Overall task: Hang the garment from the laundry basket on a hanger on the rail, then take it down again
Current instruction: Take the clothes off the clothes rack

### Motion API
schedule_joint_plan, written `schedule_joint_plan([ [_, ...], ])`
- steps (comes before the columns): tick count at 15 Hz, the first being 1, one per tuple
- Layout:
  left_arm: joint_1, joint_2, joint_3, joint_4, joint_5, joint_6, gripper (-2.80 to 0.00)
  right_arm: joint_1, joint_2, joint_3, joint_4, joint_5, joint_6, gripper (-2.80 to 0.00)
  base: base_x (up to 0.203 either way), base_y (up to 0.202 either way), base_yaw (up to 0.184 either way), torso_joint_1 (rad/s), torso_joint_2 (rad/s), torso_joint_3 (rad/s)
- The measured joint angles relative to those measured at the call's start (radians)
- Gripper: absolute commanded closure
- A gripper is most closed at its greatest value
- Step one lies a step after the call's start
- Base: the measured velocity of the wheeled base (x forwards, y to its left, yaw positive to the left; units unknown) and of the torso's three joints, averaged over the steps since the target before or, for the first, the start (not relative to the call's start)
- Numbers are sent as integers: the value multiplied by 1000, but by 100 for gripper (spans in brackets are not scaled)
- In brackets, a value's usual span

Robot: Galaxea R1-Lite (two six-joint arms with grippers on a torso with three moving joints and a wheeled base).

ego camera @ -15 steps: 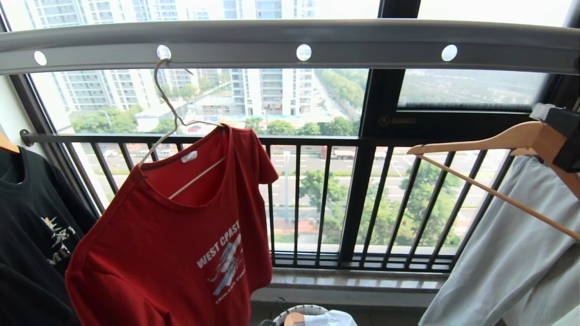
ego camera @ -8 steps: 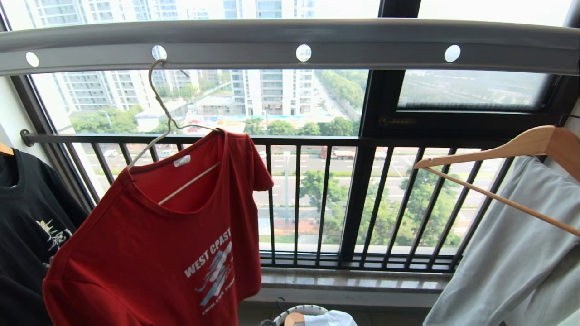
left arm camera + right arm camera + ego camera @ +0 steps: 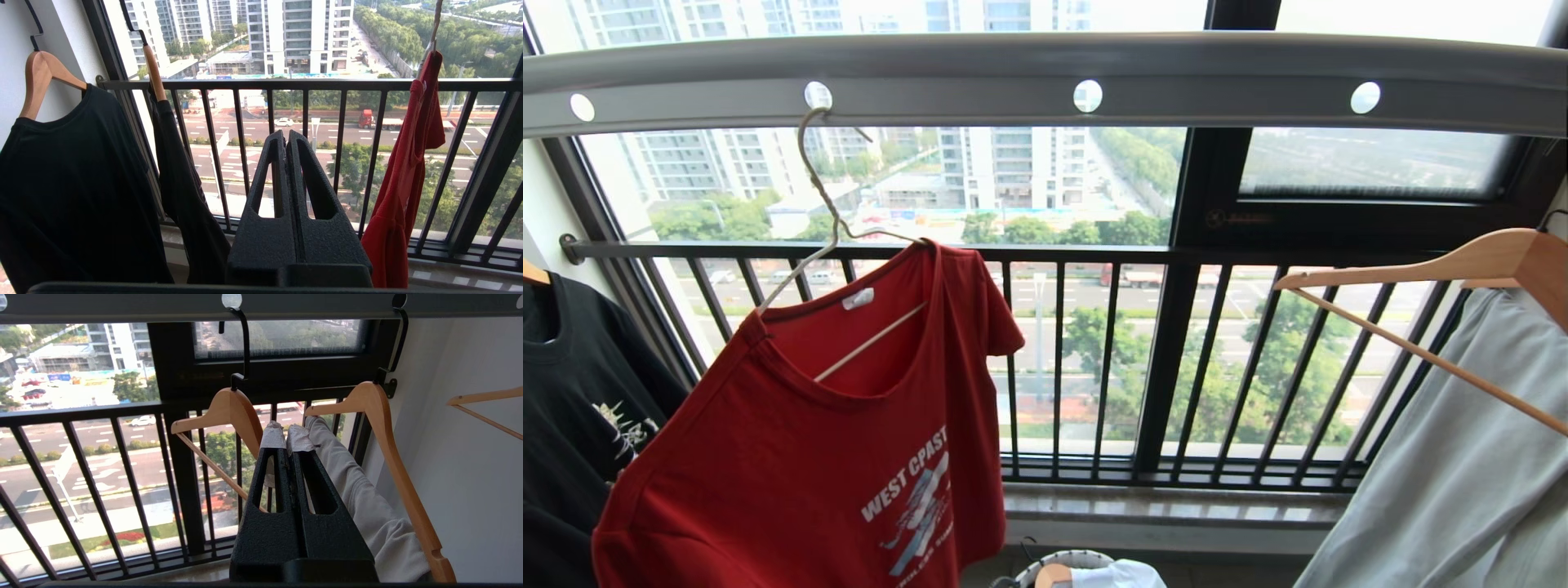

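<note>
Head view: the garment (image 3: 800, 457) hangs tilted on the hanger (image 3: 827, 214), hooked through a hole in the rail (image 3: 1045, 77); the laundry basket (image 3: 1068, 563) sits at the lower edge. Neither arm shows.

Left wrist view: the left gripper (image 3: 287, 141) is pressed fully together, empty, well apart from the garment (image 3: 402, 183).

Right wrist view: the right gripper (image 3: 287, 441) is likewise closed, holding nothing, its taped fingertips (image 3: 273, 437) before a wooden hanger (image 3: 233, 412) and a pale grey garment (image 3: 359, 498).

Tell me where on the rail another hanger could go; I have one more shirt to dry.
Free: the rail between the red shirt on its wire hanger and the wooden hanger with the grey garment. Crowded: left end, where the black shirt hangs close beside the red one.
</note>
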Motion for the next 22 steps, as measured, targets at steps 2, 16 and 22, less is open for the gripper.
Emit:
schedule_joint_plan([
  [2, 14, -55, 39, -1, -2, 39, 0, -66, -73, -26, 84, -8, -12, 0, 0, 0, 0, 0, 0, 0],
  [16, 18, -301, 596, -150, -152, 164, 0, -206, -579, 513, 198, 581, 3, 0, 0, 0, 0, 0, 0, 0],
  [22, 18, -302, 627, -174, -174, 152, 0, -206, -613, 815, -52, 587, -69, 0, 0, 0, 0, 0, 0, 0],
])
